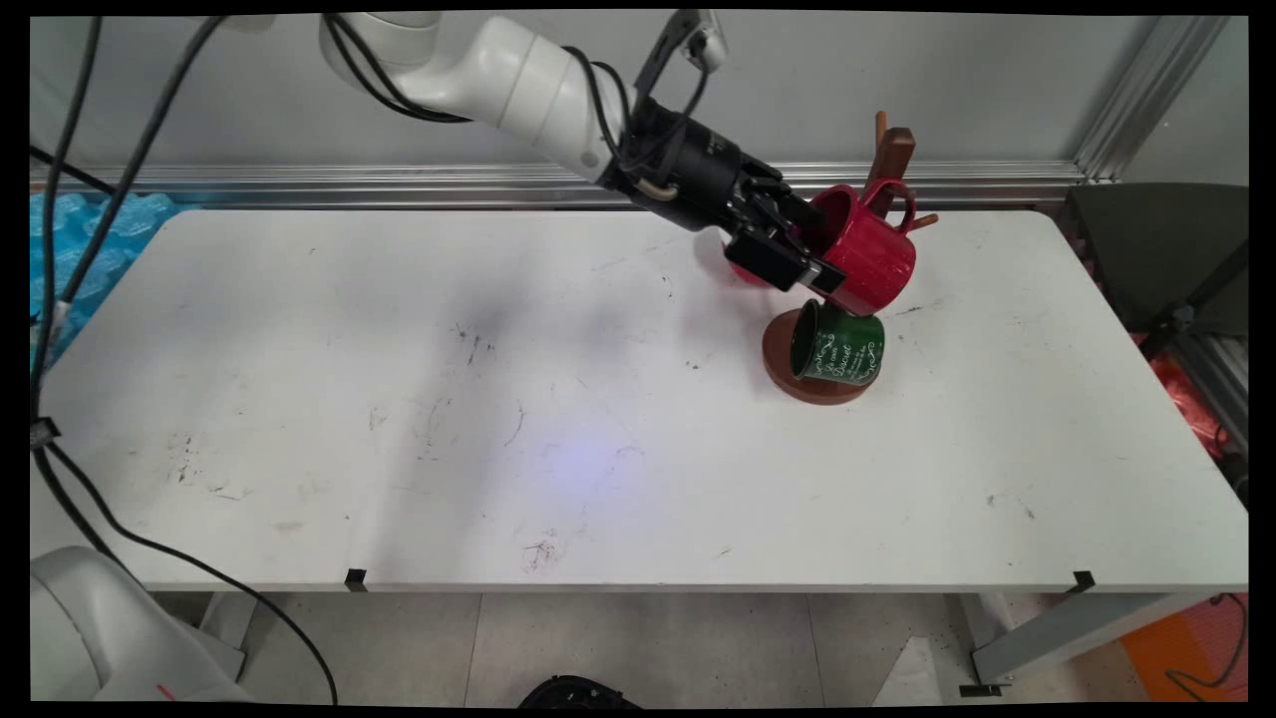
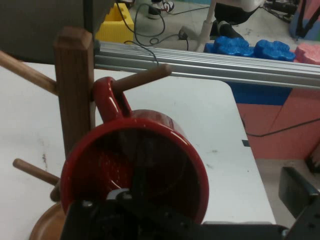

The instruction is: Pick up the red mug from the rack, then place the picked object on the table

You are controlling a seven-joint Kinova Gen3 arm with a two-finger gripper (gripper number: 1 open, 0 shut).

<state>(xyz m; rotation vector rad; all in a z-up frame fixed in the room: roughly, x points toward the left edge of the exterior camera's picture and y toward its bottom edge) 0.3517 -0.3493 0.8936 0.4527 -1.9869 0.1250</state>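
A red mug [image 1: 872, 254] hangs tilted on a wooden mug tree [image 1: 892, 150], its handle [image 2: 107, 97] looped over an upper peg [image 2: 145, 77]. My gripper [image 1: 807, 254] reaches in from the left and is open. One finger is inside the mug's mouth [image 2: 137, 170]. The other finger [image 2: 300, 195] is outside the mug, with a clear gap to its wall. A green mug [image 1: 842, 349] with white lettering hangs lower on the tree, over its round brown base [image 1: 783, 364].
A small red shape [image 1: 743, 271] shows on the table behind the gripper, mostly hidden. The tree stands near the white table's back right [image 1: 997, 299]. An aluminium rail [image 1: 399, 179] runs along the back edge. Black cables [image 1: 60, 299] hang at the left.
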